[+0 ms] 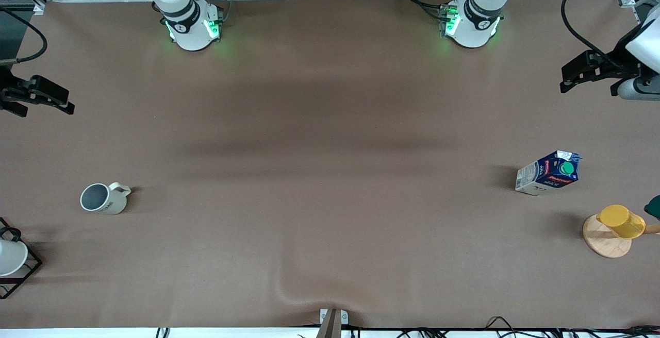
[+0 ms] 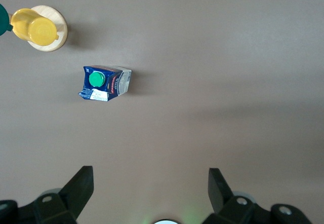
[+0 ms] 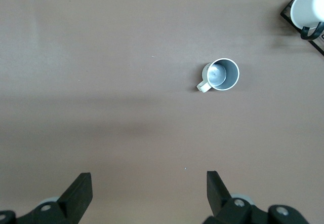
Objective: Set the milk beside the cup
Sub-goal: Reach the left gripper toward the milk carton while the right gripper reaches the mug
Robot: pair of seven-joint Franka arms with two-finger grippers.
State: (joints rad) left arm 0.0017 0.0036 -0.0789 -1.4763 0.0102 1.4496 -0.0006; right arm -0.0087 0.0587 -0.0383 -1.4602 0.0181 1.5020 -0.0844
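The milk [image 1: 548, 173] is a dark blue and white carton with a green cap, standing on the brown table toward the left arm's end; it also shows in the left wrist view [image 2: 106, 83]. The cup [image 1: 103, 198], cream-white with a grey-blue inside, stands toward the right arm's end and shows in the right wrist view [image 3: 221, 75]. My left gripper [image 1: 570, 78] hangs open and empty high over the table's end, well apart from the milk. My right gripper [image 1: 64, 102] hangs open and empty over the table's other end, apart from the cup. Each wrist view shows its own jaws wide apart: left gripper [image 2: 151, 176], right gripper [image 3: 149, 179].
A yellow cup [image 1: 621, 221] hangs on a wooden mug stand with a round base, nearer the front camera than the milk, with a dark green object [image 1: 654, 206] beside it at the edge. A plain white cup [image 1: 10, 258] sits in a black wire rack [image 1: 28, 271] near the cream cup.
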